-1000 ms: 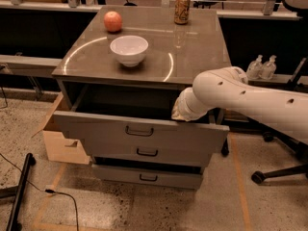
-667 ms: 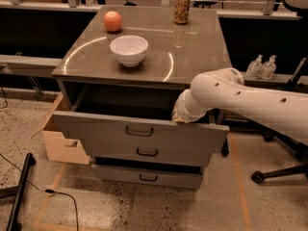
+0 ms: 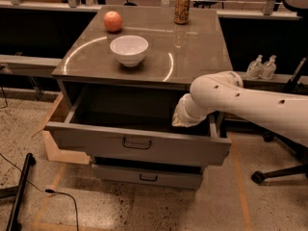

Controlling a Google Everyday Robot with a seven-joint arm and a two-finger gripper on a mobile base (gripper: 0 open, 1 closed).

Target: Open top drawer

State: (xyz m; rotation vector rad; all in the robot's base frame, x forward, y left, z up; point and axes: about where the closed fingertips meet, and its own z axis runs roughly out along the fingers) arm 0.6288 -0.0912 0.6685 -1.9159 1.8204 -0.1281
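Grey cabinet surface [image 3: 197, 52] on top. White arm [image 3: 250, 105] reaches in from the right. Top drawer [image 3: 86, 138] sits just under the surface, partly open. Tool [image 3: 179, 121] dips into the drawer's right side; open or closed, cannot tell. On the surface: bowl [image 3: 129, 49], apple [image 3: 113, 21], can [image 3: 182, 7].

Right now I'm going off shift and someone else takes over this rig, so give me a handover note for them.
Hand: down inside the top drawer at its right end, behind the front panel; its tip is hidden.
Top drawer: pulled partly out of the cabinet, deep interior showing.
Done: the opening is only partway.
Left: pull the drawer further out.
Bowl, apple and can sit on the cabinet top.
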